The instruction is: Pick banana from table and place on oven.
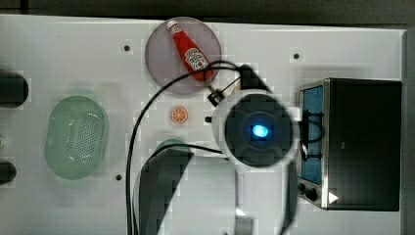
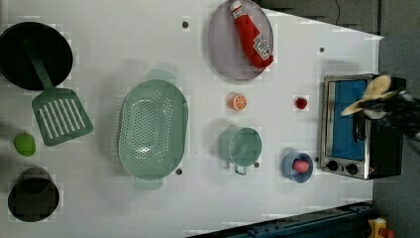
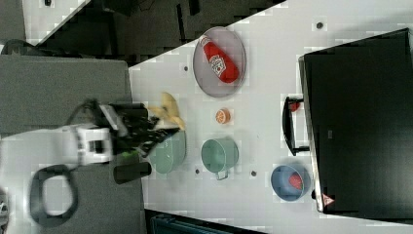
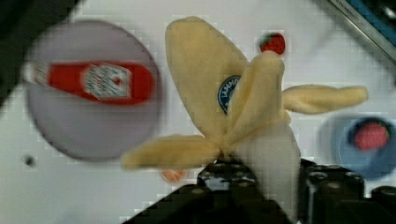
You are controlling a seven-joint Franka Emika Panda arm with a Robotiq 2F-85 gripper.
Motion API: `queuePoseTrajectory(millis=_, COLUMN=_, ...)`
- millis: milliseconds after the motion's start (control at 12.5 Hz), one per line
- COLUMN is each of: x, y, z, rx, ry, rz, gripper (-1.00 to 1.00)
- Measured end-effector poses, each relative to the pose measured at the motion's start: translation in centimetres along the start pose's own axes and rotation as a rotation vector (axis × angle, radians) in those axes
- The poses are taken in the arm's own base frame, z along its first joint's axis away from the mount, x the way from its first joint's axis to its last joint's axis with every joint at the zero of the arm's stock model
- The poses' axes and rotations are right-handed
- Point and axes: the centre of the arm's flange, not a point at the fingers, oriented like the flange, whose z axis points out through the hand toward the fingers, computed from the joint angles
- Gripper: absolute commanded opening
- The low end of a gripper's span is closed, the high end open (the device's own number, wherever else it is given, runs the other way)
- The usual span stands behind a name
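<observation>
The banana (image 4: 243, 107) is off the table (image 2: 124, 39) and up in the air, pinched in the gripper (image 4: 261, 177), whose dark fingers (image 4: 219, 175) close narrowly on the pale inner fruit near its lower end. It looks like a soft toy: a peeled banana with floppy cloth peel flaps splayed out in several directions and a round blue sticker on one of them. I would judge it light, squashy and not fragile, so a firm squeeze should do no harm, but the flaps droop and could snag or drag. The core is the sensible place to hold, as is the case now, since a flap alone would fold and slip. In the left view the banana (image 2: 371, 94) hangs at the far right, in line with the oven (image 2: 356, 126) above its blue glass door. In the right view the banana (image 3: 168, 114) appears at the gripper (image 3: 163, 127), well apart from the oven's black top (image 3: 360, 122). Placing it flat on that top should be forgiving.
</observation>
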Motion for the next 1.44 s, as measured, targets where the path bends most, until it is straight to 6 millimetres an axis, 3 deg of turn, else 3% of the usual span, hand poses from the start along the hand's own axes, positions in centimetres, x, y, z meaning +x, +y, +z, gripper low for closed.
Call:
queuePoseTrajectory(millis=160, x=3.0, y=1.5, z=-3.3, rx=0.044, ry=0.031, rz=0.02, gripper=-0.5)
queuePoseTrajectory(millis=320, x=6.5, y=4.9, z=-3.3, rx=0.039, ry=0.036, rz=0.022, gripper=-0.5)
queuePoseTrajectory(millis=400, x=8.7, y=6.7, z=-2.4, rx=0.035, ry=0.035, rz=0.038, gripper=-0.5)
queuePoseTrajectory(millis=640, x=14.8, y=15.0, z=4.0, rx=-0.06, ry=-0.048, rz=0.108, gripper=-0.5)
queuePoseTrajectory(millis=800, x=17.5, y=20.7, z=9.2, rx=-0.12, ry=-0.087, rz=0.154, gripper=-0.5)
queuePoseTrajectory(millis=960, x=19.8, y=24.5, z=12.9, rx=-0.172, ry=-0.037, rz=0.154, gripper=-0.5)
queuePoseTrajectory(millis=1120, x=20.8, y=26.5, z=15.3, rx=-0.203, ry=-0.026, rz=0.142, gripper=-0.5)
queuePoseTrajectory(millis=1200, x=20.9, y=26.6, z=15.8, rx=-0.198, ry=-0.034, rz=0.141, gripper=-0.5)
queuePoseTrajectory(millis=1280, x=20.8, y=26.3, z=16.3, rx=-0.204, ry=-0.046, rz=0.134, gripper=-0.4)
queuePoseTrajectory(millis=1440, x=20.8, y=24.9, z=16.0, rx=-0.211, ry=-0.025, rz=0.083, gripper=0.02)
